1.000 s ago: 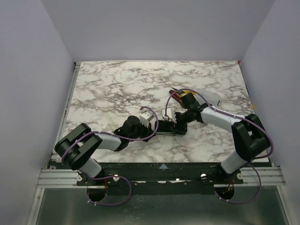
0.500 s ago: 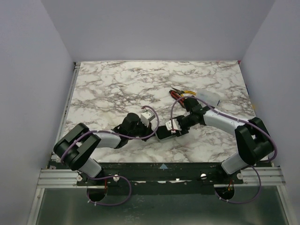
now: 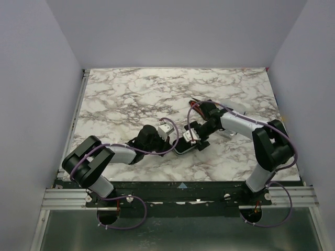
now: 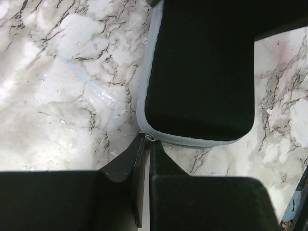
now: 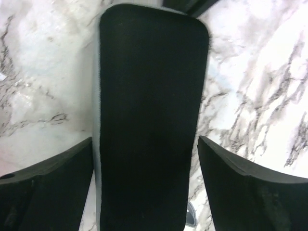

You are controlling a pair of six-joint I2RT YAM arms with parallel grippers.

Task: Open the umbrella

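No sky-blue umbrella shows in any view. A flat black case with a grey zipper edge [image 3: 183,147] lies on the marble table near the front middle. In the left wrist view the case [image 4: 199,72] lies just ahead of my left gripper [image 4: 147,139]. That gripper's jaws are pressed almost together on the small metal zipper pull [image 4: 151,138] at the case's near corner. In the right wrist view the case [image 5: 149,96] lies lengthwise between the spread jaws of my right gripper [image 5: 144,139]. That gripper is open and straddles the case without touching it.
Red and yellow-handled hand tools [image 3: 198,105] lie behind the right arm. A clear plastic case [image 3: 236,112] lies beside them. Walls close in the table on the left, back and right.
The right gripper has turned in place over the case's right end. The case's right end has turned toward the back. The left gripper stays at the case's left corner.
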